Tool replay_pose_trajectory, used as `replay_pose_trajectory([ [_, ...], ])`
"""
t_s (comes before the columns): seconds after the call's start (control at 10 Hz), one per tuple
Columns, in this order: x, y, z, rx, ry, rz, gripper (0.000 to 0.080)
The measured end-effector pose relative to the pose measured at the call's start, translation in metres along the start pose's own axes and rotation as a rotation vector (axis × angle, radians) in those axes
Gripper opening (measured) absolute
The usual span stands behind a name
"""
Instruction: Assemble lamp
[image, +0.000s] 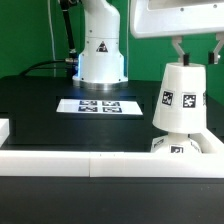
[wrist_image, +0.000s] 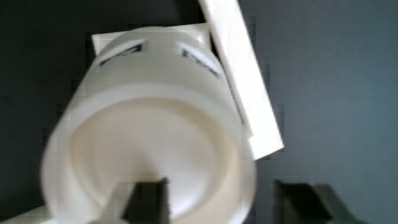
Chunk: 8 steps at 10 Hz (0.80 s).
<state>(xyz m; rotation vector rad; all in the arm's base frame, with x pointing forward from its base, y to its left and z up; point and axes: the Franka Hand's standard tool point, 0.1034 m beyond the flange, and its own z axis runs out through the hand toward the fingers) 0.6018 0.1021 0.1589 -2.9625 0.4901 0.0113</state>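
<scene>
The white cone-shaped lamp shade (image: 181, 98), with black-and-white tags on its side, stands slightly tilted over the lamp base (image: 180, 147) at the exterior view's right. The bulb is hidden under the shade. My gripper (image: 196, 52) hangs just above the shade's top. In the wrist view I look down into the shade (wrist_image: 151, 130). One finger (wrist_image: 151, 202) is inside its opening and the other finger (wrist_image: 306, 203) is outside its wall, with a gap on both sides. The gripper (wrist_image: 228, 205) is open and straddles the wall. A corner of the base (wrist_image: 111, 47) shows beyond the shade.
The marker board (image: 99, 105) lies mid-table in front of the big white robot pedestal (image: 101, 50). A white rail (image: 90, 163) runs along the table's near edge, with a short white block (image: 4, 128) at the exterior view's left. A white strip (wrist_image: 244, 75) runs beside the shade.
</scene>
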Motion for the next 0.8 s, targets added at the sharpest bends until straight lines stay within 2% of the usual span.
replay_pose_trajectory([
  [0.1, 0.001, 0.003, -0.002, -0.003, -0.008, -0.013, 0.0557],
  [0.2, 0.0, 0.007, -0.005, -0.008, -0.024, -0.025, 0.0557],
  [0.3, -0.003, 0.009, -0.009, -0.02, -0.042, -0.036, 0.0671],
  [0.5, -0.009, 0.006, -0.009, -0.052, -0.057, -0.063, 0.0693],
  [0.6, -0.016, 0.002, -0.007, -0.095, -0.069, -0.082, 0.0693],
  [0.8, -0.026, -0.01, 0.0, -0.126, -0.072, -0.094, 0.0698],
])
